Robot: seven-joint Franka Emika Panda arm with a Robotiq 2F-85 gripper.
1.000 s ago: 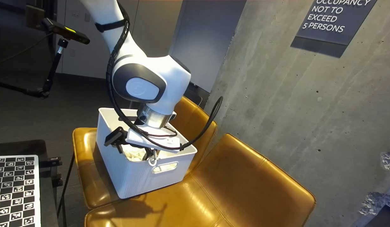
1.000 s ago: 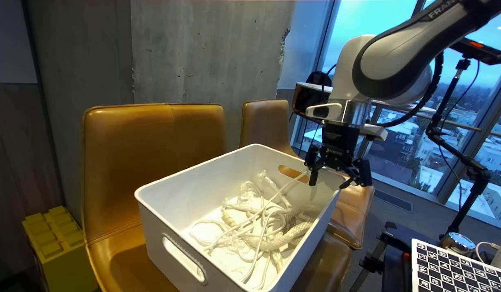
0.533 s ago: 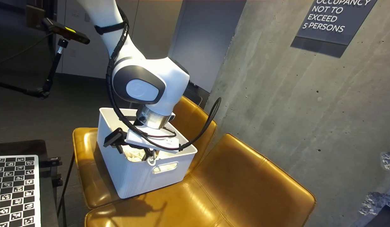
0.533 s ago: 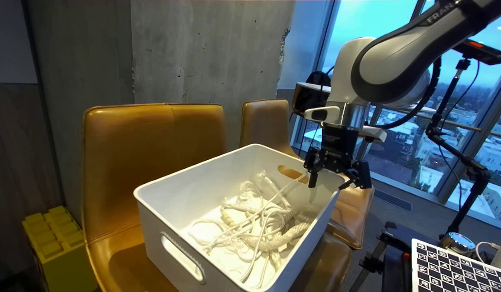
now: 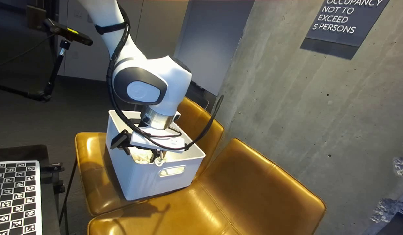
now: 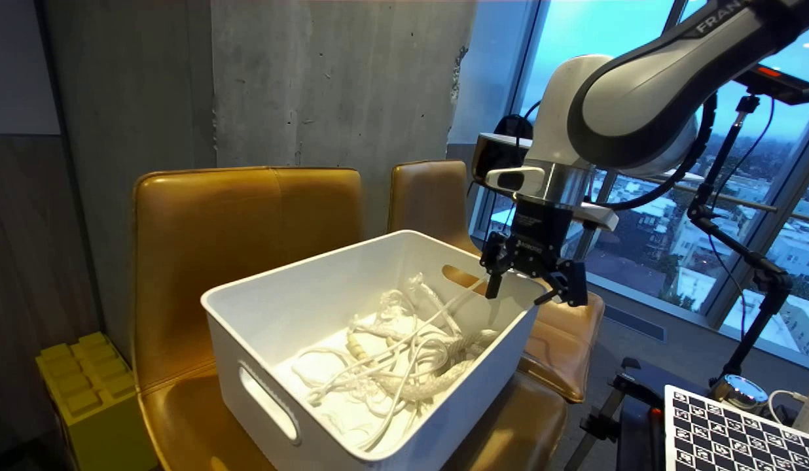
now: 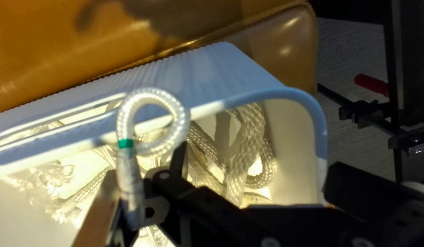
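While my gripper [image 6: 516, 299] is hovering at the white bin [image 6: 339, 294], fingers [image 6: 493, 286] standing wide apart, only the wrist view is showing the green band [image 7: 125, 143] on the rope loop [image 7: 181, 118] at the bin's rim [image 7: 212, 107]; an exterior view is revealing tangled ropes [image 6: 431, 387] inside the bin.
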